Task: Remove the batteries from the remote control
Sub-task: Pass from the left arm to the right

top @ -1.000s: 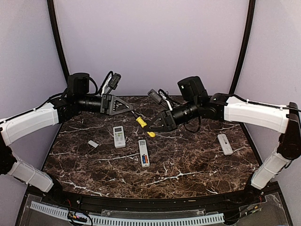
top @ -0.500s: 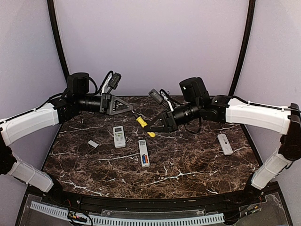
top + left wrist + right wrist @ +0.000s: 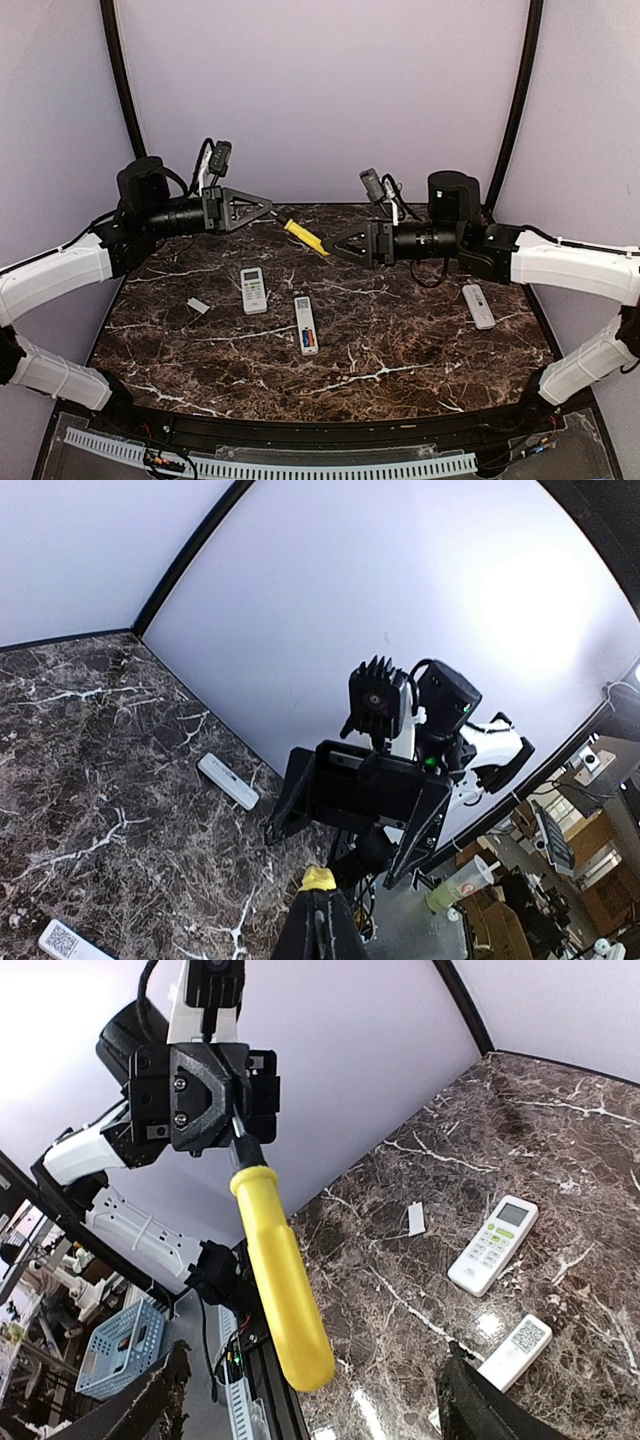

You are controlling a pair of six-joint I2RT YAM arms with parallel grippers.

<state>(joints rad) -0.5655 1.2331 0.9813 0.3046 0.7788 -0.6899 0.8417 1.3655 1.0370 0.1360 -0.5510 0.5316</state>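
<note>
Yellow-handled screwdriver sits clamped in left fingers, right fingers apart; remote bears QR label.

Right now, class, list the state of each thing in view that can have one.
left tool: shut on the shaft of the yellow-handled screwdriver
right tool: open, clear of the handle
yellow-handled screwdriver: held in the air
middle white remote control: battery bay open
orange and blue batteries: seated in that bay
small flat white cover: loose on the dark marble table
</note>
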